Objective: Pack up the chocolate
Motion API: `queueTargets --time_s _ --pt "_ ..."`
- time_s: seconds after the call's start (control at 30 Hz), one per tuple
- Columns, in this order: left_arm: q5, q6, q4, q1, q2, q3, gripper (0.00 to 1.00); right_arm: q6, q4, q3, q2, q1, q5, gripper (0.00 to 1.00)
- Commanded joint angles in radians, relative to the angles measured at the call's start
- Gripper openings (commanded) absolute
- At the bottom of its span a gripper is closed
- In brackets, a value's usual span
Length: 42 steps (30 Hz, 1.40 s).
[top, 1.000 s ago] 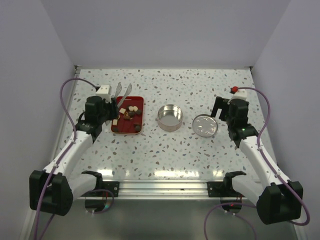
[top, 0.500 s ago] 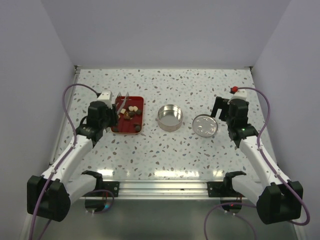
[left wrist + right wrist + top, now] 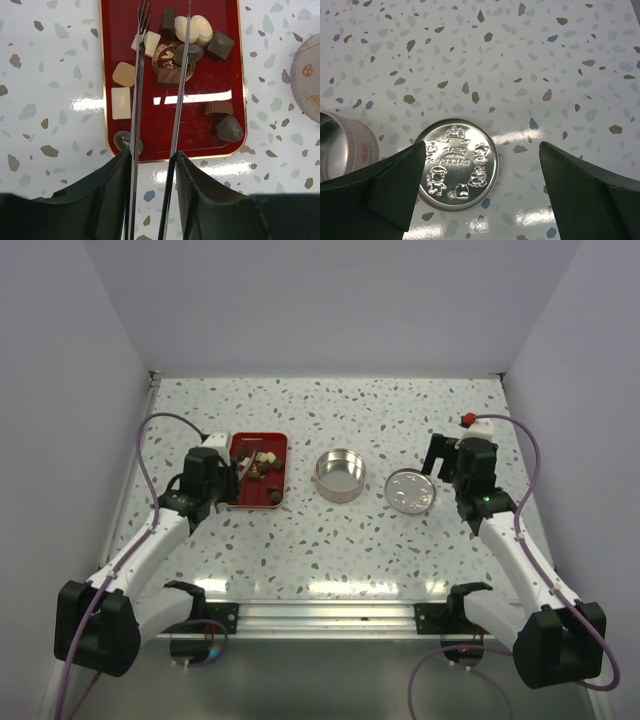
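Red tray (image 3: 235, 75), gold rim and gold emblem; chocolate (image 3: 171, 70) on it: dark brown, light brown, cream-white. Silver tin (image 3: 339, 474), embossed silver lid (image 3: 458, 171). White table (image 3: 470, 60), grey-brown-blue speckles.

The top view looks down from above and behind both arms, taking in the whole table (image 3: 400, 540). The left wrist camera faces straight down, close over the red tray (image 3: 107, 60), which the top view also shows (image 3: 283, 439). The right wrist camera looks down closely at the lid (image 3: 457, 172), shared with the top view (image 3: 410, 491), beside the tin (image 3: 345, 145)
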<state>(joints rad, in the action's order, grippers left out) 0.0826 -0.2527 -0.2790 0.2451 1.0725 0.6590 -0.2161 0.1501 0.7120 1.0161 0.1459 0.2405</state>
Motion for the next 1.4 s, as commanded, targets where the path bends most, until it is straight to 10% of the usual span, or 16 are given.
queueTargets --time_s 0.0,1.37 --pt "-0.01 -0.019 0.018 0.008 0.021 0.01 0.45 0.003 -0.001 0.027 -0.008 0.003 -0.006 0.99" --pt "-0.078 0.03 0.049 0.026 -0.051 0.083 0.14 0.0 -0.003 0.027 -0.002 0.003 0.002 0.99"
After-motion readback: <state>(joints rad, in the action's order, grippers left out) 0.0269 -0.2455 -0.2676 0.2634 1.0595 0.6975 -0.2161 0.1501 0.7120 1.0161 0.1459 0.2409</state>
